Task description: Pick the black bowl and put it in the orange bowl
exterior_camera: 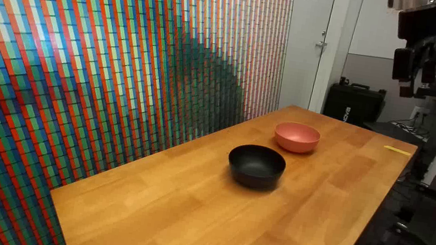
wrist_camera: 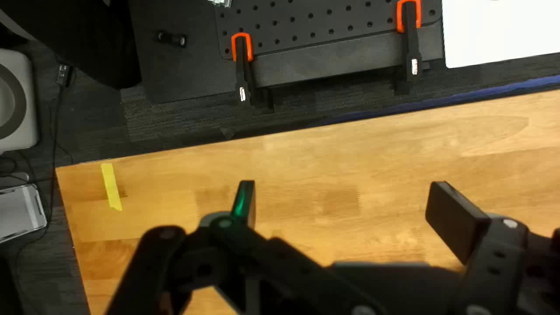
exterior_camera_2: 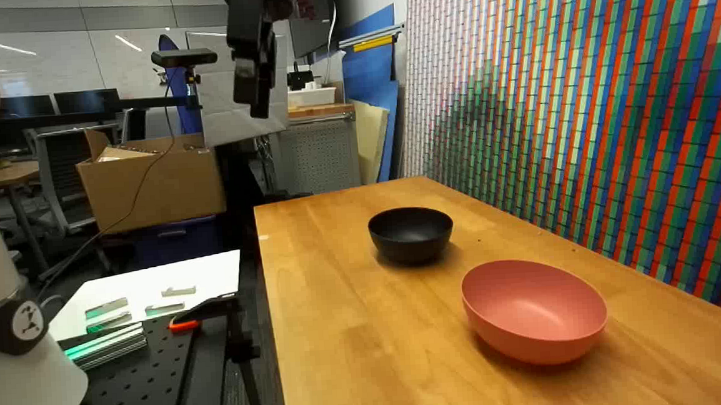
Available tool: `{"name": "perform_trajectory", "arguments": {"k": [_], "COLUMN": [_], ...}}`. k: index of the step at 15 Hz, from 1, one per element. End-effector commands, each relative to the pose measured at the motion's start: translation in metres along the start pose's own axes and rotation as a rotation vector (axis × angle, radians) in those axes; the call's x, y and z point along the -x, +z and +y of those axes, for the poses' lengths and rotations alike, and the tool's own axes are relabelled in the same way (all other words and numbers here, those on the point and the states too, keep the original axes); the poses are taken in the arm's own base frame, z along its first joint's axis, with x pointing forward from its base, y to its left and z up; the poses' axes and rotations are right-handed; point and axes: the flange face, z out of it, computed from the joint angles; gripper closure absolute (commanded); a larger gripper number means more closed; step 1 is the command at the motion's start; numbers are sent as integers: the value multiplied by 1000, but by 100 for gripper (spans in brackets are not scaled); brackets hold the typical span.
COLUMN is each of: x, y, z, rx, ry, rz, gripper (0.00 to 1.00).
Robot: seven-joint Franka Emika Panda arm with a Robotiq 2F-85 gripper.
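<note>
The black bowl (exterior_camera: 256, 168) stands upright on the wooden table. It also shows in an exterior view (exterior_camera_2: 411, 237). The orange bowl (exterior_camera: 297, 138) stands upright beside it, a small gap apart, and shows in an exterior view (exterior_camera_2: 535, 314). Both bowls look empty. My gripper (exterior_camera: 417, 83) hangs high above the bowls' level, off to the side of both, and touches neither. It also shows at the top of an exterior view (exterior_camera_2: 257, 96). In the wrist view the gripper (wrist_camera: 343, 203) has its fingers wide apart with nothing between them. Neither bowl shows in the wrist view.
The wooden table (exterior_camera: 193, 227) runs along a coloured tiled wall (exterior_camera: 105, 36). Yellow tape (wrist_camera: 111, 186) lies near a table corner. Orange-tipped clamps (wrist_camera: 242, 65) hold the black perforated plate (wrist_camera: 323, 26) beside the table. A white board (exterior_camera_2: 159, 284) lies near the robot's base.
</note>
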Motion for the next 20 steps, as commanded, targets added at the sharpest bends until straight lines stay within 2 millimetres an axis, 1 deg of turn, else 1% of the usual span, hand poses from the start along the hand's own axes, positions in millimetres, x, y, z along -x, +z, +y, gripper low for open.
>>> {"name": "perform_trajectory", "arguments": {"k": [1,5,7,10,11,13,14,16,18,20], "x": [0,0,-11,-47,-62,-92,-107,-137,-163,-187], "y": [-1,-2,-1,-15,-20,-22,-20,-12,7,32], "z": [0,0,-5,-24,-32,-47,-53,-69,-88,-105], "rx": [-1,-1,-7,-69,-91,-125,-138,-166,-181,-182], "ry": [0,0,8,49,64,84,96,120,135,145], "rz": [1,4,49,165,207,253,264,277,272,258], "gripper": [0,0,0,0,0,0,0,0,0,0]}}
